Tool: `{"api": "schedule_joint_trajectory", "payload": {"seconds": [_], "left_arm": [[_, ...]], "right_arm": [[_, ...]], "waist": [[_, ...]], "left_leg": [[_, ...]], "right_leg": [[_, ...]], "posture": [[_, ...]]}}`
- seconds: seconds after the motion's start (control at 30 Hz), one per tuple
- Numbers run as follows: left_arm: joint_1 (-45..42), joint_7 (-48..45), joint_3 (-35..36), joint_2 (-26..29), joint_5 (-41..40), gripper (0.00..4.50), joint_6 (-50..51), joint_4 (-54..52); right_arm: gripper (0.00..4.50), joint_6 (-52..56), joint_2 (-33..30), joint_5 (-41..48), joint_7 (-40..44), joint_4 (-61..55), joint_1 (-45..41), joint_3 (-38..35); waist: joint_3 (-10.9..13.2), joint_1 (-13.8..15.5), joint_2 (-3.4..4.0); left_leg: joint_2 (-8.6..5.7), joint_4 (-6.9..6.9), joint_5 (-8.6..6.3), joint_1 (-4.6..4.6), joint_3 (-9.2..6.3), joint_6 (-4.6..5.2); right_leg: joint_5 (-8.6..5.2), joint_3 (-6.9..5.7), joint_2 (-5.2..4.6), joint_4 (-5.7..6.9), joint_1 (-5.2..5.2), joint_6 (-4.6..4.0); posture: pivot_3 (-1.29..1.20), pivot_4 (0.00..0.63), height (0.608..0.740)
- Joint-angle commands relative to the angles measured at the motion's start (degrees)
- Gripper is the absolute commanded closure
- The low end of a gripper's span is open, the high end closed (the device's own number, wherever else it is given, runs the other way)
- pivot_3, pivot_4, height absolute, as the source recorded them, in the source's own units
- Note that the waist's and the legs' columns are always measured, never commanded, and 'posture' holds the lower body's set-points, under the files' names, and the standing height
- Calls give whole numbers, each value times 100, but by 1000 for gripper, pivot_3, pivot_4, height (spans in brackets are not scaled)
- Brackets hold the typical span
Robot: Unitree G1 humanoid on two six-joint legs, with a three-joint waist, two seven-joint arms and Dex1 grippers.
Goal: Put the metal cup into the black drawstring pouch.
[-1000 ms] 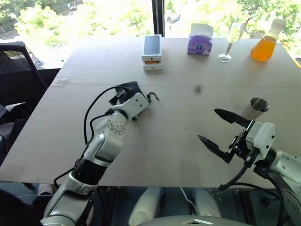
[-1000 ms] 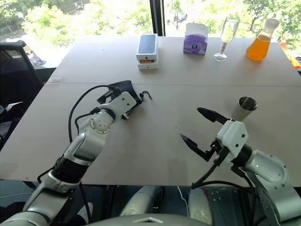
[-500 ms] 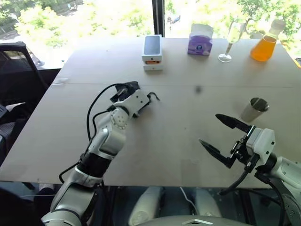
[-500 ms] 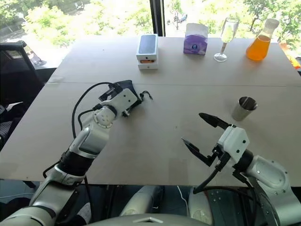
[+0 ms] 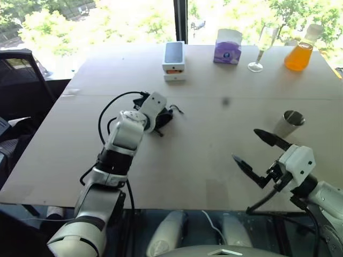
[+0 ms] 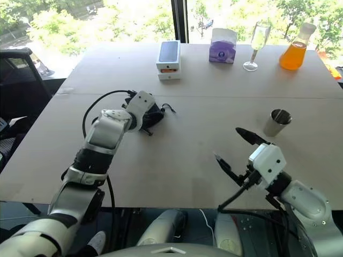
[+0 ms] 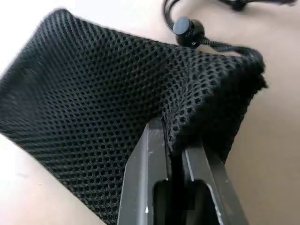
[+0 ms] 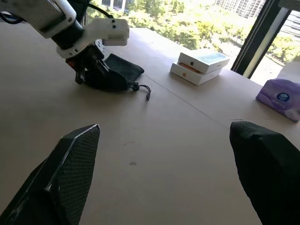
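1. Up top, from the head views, your left gripper [image 5: 161, 116] is down on the black drawstring pouch [image 5: 167, 116], which lies on the desk [image 5: 203, 155] left of centre, its cord trailing toward the middle. The metal cup [image 5: 288, 123] stands upright at the right side, well apart from the pouch and untouched. Your right gripper [image 5: 258, 153] hovers just in front of the cup, jaws spread wide and empty.
2. From the left wrist view, your jaws are pinched tight on a fold of the pouch's mesh near its mouth, with the cord stopper [image 7: 188, 31] just beyond.
3. From the right wrist view, both fingers [image 8: 65, 173] stand wide apart, looking across at the pouch and the stacked white boxes [image 8: 199, 66].
4. You're at the pouch-securing step, I'd judge. Next, lift that edge to open the mouth, then swing the right gripper round to the cup and close on its wall.
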Motion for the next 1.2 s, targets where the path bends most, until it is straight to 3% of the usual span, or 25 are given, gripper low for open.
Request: {"api": "schedule_joint_trajectory", "payload": {"seconds": [0.03, 0.37, 0.4, 0.43, 0.73, 1.0, 1.1, 1.2], "left_arm": [[-620, -305, 520, -181, -869, 4415, 1691, 0], [-1296, 960, 1593, -805, -2327, 4415, 1887, 1377], [-1297, 1105, 1617, -867, -2401, 4469, 1887, 1412], [-1297, 1220, 1622, -930, -2469, 4500, 1887, 1432], [-1157, 2012, 1809, -1867, -2457, 4500, 1887, 1447], [-999, 2330, 1931, -2093, -2602, 4500, 1887, 1261], [-996, 2442, 2050, -2109, -2591, 4500, 1887, 1204], [-1003, 2549, 2143, -2112, -2544, 4500, 1887, 1165]], "right_arm": [[0, 1033, -445, -164, -356, -436, -317, -477], [0, 3955, -1546, 616, -265, 290, -1903, -1153], [254, 4068, -1677, 587, -218, 474, -2046, -1111], [536, 4144, -1796, 540, -191, 656, -2169, -1060], [536, 4062, -2468, 180, 210, 1955, -2913, -430], [536, 4019, -2845, 40, 840, 2452, -3438, 361], [1375, 3914, -2951, -81, 1159, 2761, -3766, 789], [2613, 3686, -2965, -363, 1362, 3258, -4056, 1251]], "waist": [[3, -5, -3], [10, -29, -15], [12, -23, -17], [15, -16, -21], [16, -2, -24], [16, -68, -24], [16, -78, -24], [16, -80, -24]], "left_leg": [[-1, 2, 0, -1, 0, 0], [0, 0, 1, -5, 0, -2], [1, 0, 0, -5, 0, -2], [0, 0, 0, -12, 0, -2], [-4, 6, 0, -25, 4, -2], [-2, 7, 0, -28, 8, -2], [-2, 10, 0, -30, 9, -2], [-2, 11, 0, -31, 8, -2]], "right_leg": [[0, 0, -1, 0, 0, 0], [0, 3, -22, -1, -1, -1], [0, 4, -23, -2, 0, -1], [0, 4, -25, -2, -2, -1], [0, 4, -33, -4, -9, -1], [1, 8, -30, -3, -13, -1], [1, 7, -31, -3, -15, 0], [1, 5, -30, -3, -15, 0]], "posture": [[0, 150, 740], [0, 150, 740], [0, 150, 740], [0, 150, 740], [0, 150, 740], [0, 150, 740], [0, 150, 740], [0, 150, 740]]}}
